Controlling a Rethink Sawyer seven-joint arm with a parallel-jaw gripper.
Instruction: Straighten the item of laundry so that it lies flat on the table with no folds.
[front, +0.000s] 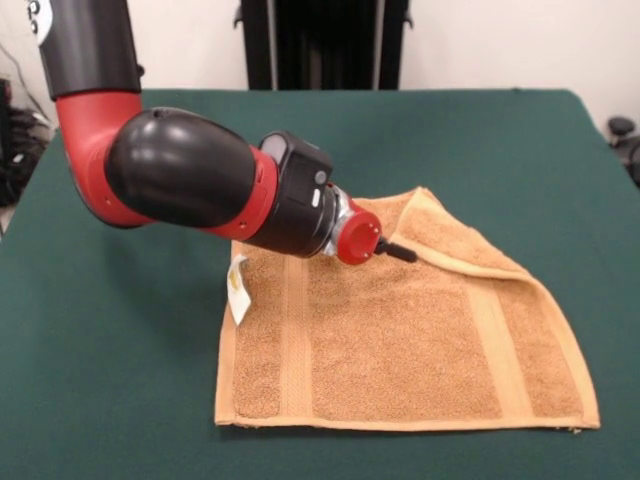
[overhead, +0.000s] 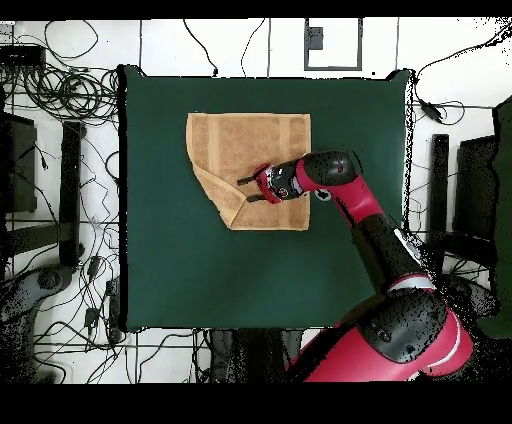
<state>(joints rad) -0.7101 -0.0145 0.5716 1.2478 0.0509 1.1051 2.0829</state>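
There are 2 cameras. The front view sits low and close across the table (front: 90, 400), looking slightly downward at the arm (front: 180, 170), so the green surface fills most of the frame and a pale wall runs along the top. The overhead view looks straight down from much higher, showing the whole table (overhead: 160, 270) at centre with cabled floor around it. Both views share the tabletop, the towel (front: 400, 350) (overhead: 225, 140) and the arm (overhead: 350, 195).

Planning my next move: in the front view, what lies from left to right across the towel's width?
Bare dark green felt table → small white label → red and black gripper → folded-over corner of the orange-tan terry towel.
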